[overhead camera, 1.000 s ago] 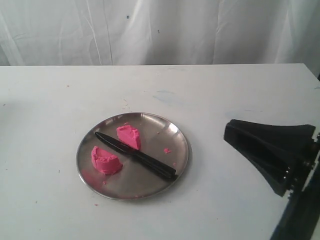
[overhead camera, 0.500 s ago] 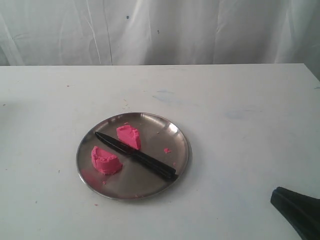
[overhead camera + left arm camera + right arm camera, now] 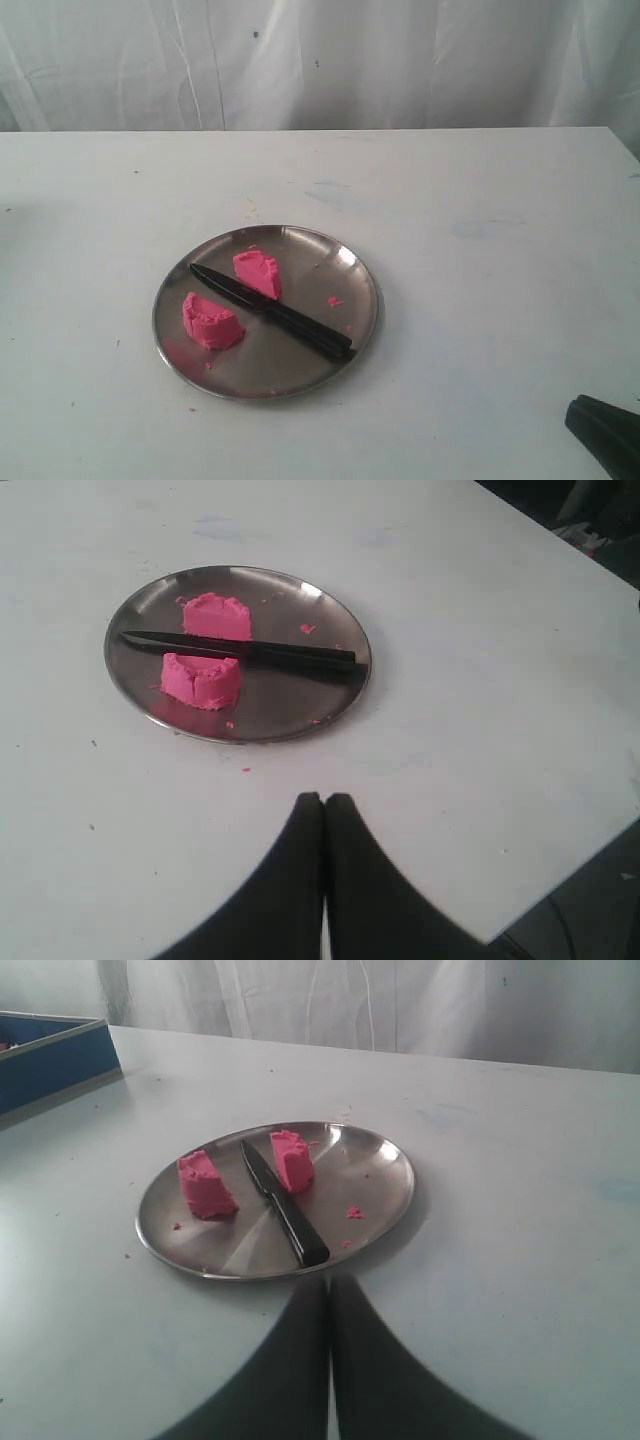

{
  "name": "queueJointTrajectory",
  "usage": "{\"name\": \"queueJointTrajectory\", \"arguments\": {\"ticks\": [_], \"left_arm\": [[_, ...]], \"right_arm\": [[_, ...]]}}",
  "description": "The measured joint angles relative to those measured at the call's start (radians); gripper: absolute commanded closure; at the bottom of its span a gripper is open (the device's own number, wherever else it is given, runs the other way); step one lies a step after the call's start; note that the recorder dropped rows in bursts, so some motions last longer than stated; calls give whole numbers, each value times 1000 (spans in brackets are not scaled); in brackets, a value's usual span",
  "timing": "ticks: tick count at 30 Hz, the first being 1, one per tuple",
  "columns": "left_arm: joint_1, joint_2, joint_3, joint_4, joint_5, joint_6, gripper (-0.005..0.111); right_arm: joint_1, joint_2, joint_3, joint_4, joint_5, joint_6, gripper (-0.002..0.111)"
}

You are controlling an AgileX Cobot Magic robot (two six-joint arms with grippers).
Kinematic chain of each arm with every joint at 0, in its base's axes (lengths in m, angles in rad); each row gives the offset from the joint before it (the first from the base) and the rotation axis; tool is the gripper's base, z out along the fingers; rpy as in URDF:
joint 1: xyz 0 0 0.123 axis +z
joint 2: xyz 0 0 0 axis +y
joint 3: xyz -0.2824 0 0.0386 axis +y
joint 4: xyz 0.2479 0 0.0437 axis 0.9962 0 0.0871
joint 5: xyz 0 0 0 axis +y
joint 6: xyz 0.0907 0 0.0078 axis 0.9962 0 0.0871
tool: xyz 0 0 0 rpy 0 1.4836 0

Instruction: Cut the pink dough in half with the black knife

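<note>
While the white table (image 3: 480,200) is viewed from the exterior camera, a round steel plate (image 3: 330,255) is seen resting left of centre on it. At the plate's left side one half of the pink dough (image 3: 210,322) is found, a rounded lump set near the front rim. Next to it, running diagonally from the upper left to the lower right, the black knife (image 3: 272,312) is laid flat on the plate, its pointed tip toward the left and its handle toward the right. Just past the blade, the second half of the pink dough (image 3: 258,272) is seen, so that the two halves are kept apart by the knife between them. Farther right on the plate a few pink crumbs (image 3: 334,301) are scattered. At the far lower right corner of the exterior view a black part, probably of the right arm, is partly shown, well apart from the plate. In the left wrist view the left gripper (image 3: 324,800) is shown with its fingertips pressed together and nothing held, above bare table near the plate's rim. In the right wrist view the right gripper (image 3: 328,1285) is likewise seen closed and empty, just short of the plate's edge.
</note>
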Motion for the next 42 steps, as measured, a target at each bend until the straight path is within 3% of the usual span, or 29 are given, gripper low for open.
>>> {"name": "queueJointTrajectory", "arguments": {"ticks": [21, 25, 29, 31, 35, 42], "left_arm": [[0, 0, 0, 13, -10, 2, 107], [0, 0, 0, 55, -188, 2, 107], [0, 0, 27, 150, -523, 2, 107], [0, 0, 65, 204, -624, 2, 107], [0, 0, 175, 277, -716, 2, 107], [0, 2, 376, 291, -760, -51, 107]], "right_arm": [[0, 0, 0, 2, 6, -2, 108], [0, -2, 0, 5, 7, -2, 108], [0, -4, 0, 7, 7, -2, 108], [0, -4, 0, 7, 7, -2, 108], [0, -4, 0, 7, 7, -2, 108], [0, -4, 0, 7, 7, -2, 108]]}}
